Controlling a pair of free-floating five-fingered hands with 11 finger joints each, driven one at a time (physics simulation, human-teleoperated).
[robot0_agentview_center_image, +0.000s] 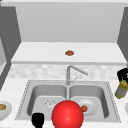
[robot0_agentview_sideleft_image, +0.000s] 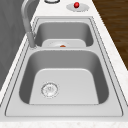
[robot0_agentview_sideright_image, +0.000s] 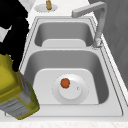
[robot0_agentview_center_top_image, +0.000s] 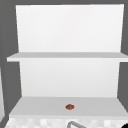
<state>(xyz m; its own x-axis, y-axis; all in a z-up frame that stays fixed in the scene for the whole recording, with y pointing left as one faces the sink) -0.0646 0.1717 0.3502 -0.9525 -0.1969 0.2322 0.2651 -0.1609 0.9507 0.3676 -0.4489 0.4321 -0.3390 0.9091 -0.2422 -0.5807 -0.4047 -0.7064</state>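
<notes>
Right hand (robot0_agentview_center_image: 123, 74): fingers curled round the top of the yellow bottle (robot0_agentview_center_image: 121, 89), held tilted in the air above the counter (robot0_agentview_center_image: 15, 87), just right of the sink (robot0_agentview_center_image: 110, 100). Bottle lifted, set down nowhere as yet. Left hand (robot0_agentview_center_image: 38, 119): idle clear of the sink; finger state can't be told. Right basin: white plate (robot0_agentview_sideright_image: 80, 97) w/ small orange item (robot0_agentview_sideright_image: 65, 83), probably food. Red ball (robot0_agentview_center_image: 67, 115) in front.

- Right hand (robot0_agentview_center_image: 122, 74) hangs at the right, above counter height, fingers curled round a tilted bottle (robot0_agentview_center_image: 121, 89).
- Left hand (robot0_agentview_center_image: 38, 120) is clear of the sink.
</notes>
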